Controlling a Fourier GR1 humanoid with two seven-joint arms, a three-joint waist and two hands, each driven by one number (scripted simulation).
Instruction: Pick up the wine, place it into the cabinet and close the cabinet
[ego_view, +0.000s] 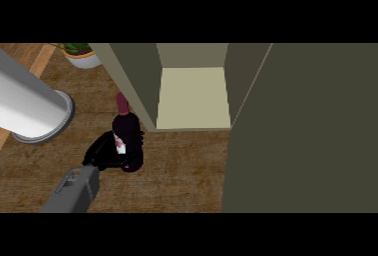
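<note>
The wine bottle (127, 126) is dark, with a maroon neck pointing away from me and a small pale label. My left hand (111, 152) is shut round its lower body and hides part of it. The bottle sits just left of the cabinet's left side wall (136, 80), outside the opening. The cabinet (193, 97) is olive green with a pale shelf inside, and its door (303, 130) stands open, filling the right of the view. My right hand does not show.
A large white cylinder with a grey rim (29, 105) stands at the left, close to the bottle. A potted plant in a white pot (81, 56) is at the back left. Brown wooden counter (177, 170) lies before the cabinet.
</note>
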